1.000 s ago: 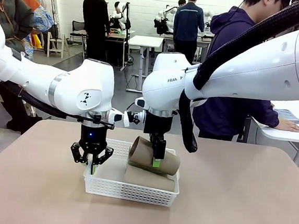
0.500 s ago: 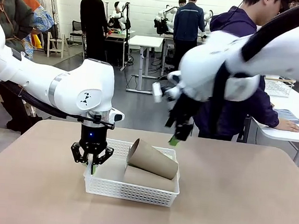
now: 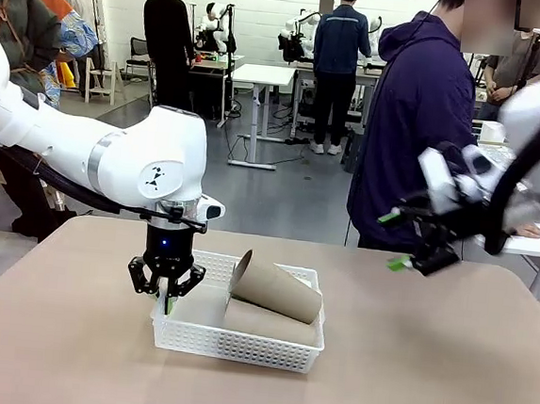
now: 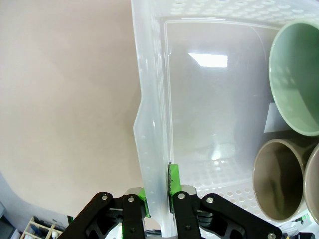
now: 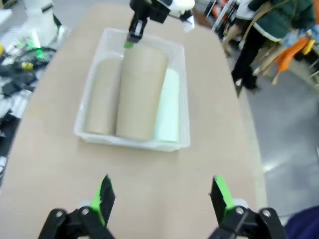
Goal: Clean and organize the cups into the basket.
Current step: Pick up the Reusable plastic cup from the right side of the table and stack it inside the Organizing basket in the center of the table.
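Three cups (image 5: 141,97) lie in the basket (image 3: 238,346) at mid-desk (image 3: 426,367), one riding atop. Left gripper (image 3: 164,294) pinches the basket's end wall; right gripper (image 3: 399,240), spread, hangs well clear. Remaining, likely: release the basket wall, then withdraw both arms.

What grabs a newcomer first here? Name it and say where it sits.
The shallow white lattice plastic basket near the table's middle, holding tall tapered matte cups: one tan cup lies tilted across the others, with a pale mint green cup beside them. The left claw is shut on the basket's short-end wall. The right claw hangs open above the table's right side, holding nothing.
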`<state>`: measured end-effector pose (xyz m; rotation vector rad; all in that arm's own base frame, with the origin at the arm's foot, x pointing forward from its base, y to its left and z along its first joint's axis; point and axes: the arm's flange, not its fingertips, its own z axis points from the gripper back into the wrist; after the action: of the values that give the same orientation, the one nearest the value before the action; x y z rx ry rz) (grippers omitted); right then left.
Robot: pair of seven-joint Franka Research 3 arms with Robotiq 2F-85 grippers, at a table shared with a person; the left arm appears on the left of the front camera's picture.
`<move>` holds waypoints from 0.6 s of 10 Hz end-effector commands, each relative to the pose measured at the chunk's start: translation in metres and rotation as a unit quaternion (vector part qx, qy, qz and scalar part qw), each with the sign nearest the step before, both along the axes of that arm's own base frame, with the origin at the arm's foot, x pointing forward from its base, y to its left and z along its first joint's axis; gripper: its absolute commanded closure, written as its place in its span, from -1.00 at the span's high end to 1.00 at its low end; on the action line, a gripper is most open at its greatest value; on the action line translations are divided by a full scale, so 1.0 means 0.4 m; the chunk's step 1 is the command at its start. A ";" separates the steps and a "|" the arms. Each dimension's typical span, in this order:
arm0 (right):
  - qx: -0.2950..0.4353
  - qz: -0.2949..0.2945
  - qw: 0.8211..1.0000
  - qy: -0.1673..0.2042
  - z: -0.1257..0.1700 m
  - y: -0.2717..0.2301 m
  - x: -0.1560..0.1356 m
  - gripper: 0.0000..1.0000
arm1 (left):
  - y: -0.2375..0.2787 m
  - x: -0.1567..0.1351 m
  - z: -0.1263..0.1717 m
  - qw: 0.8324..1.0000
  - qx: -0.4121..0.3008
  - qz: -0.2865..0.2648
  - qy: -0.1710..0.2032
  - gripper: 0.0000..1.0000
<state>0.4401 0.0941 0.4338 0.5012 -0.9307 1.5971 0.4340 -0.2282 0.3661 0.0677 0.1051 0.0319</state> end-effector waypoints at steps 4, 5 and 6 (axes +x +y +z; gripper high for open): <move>0.037 -0.005 0.997 0.065 -0.100 -0.111 -0.027 1.00 | -0.002 0.000 0.007 1.000 0.002 -0.003 -0.004 -1.00; 0.001 -0.024 0.995 0.093 -0.100 -0.091 -0.023 1.00 | -0.002 0.000 0.007 1.000 0.002 -0.003 -0.004 -1.00; 0.048 -0.006 0.997 0.052 -0.111 -0.135 -0.041 1.00 | -0.002 0.000 0.007 1.000 0.002 -0.003 -0.004 -1.00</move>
<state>0.4253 0.0498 0.3883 0.6351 -0.8907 1.4995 0.4338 -0.2284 0.3660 0.0678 0.1052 0.0315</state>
